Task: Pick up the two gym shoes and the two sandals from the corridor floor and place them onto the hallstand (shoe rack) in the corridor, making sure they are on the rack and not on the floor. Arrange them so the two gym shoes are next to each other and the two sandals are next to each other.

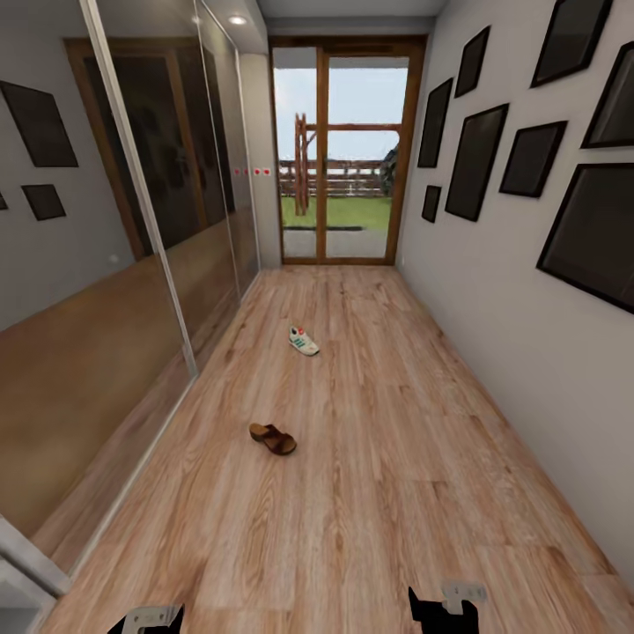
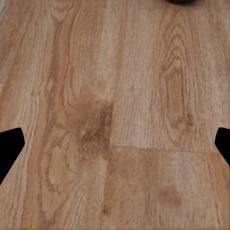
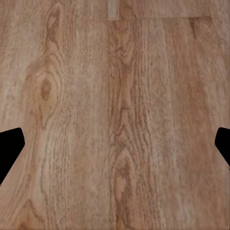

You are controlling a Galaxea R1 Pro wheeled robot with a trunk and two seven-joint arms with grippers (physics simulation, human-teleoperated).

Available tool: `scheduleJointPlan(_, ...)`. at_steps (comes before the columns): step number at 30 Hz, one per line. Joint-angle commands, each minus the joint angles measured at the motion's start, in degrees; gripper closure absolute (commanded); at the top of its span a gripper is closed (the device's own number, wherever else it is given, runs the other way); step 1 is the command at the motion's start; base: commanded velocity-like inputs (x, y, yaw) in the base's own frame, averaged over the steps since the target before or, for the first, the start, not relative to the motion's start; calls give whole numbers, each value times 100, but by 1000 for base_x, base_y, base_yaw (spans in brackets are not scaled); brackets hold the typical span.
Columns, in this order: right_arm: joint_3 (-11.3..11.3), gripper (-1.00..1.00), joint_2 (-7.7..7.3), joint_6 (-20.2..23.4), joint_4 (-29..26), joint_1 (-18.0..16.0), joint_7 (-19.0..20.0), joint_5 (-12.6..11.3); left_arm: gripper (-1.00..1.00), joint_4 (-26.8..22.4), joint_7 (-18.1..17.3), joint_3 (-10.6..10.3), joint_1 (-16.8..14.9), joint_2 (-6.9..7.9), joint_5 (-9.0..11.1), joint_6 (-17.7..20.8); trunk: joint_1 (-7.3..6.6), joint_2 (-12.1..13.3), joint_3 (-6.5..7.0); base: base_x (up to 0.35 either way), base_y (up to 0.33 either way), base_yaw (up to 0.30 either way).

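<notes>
Two shoes lie ahead of you on the light brown wood-grain plank floor (image 1: 370, 458): a dark reddish-brown leather sandal with a tan insole (image 1: 272, 438), the nearer one, and a small white gym shoe with green stripes and a red-orange accent (image 1: 304, 340) further down the corridor towards the wood-framed glass door (image 1: 343, 150). They sit well apart, both slightly left of the corridor's middle, near the mirrored sliding wardrobe (image 1: 132, 220).

You look to be at the very start, in the approach: nothing is lifted and neither shoe is within reach. Your left end effector (image 2: 115, 143) and right end effector (image 3: 115, 143) both hang over bare planks with their black fingertips spread wide apart, holding nothing.

The next move probably calls for rolling forward to the sandal, then lowering one arm over it. It is low and flat, with an open strap upper, so a pinch across the strap or the sole edge should suit. The gym shoe is taller and rounder, likely easier to grip across its sides. The floor looks smooth and glossy, so either shoe may slide if nudged.
</notes>
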Motion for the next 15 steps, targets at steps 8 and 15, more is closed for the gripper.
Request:
scheduleJointPlan(8,42,-100,-9,-19,0,-4,1,-61,-100,-2,-59,34,-3,-2,42,-9,3,-2,-5,315,-120,0)
scheduleJointPlan(15,40,-100,-9,-19,0,-4,-5,-61,-100,-4,-55,34,-3,7,42,-9,3,-2,-5,298,-135,0)
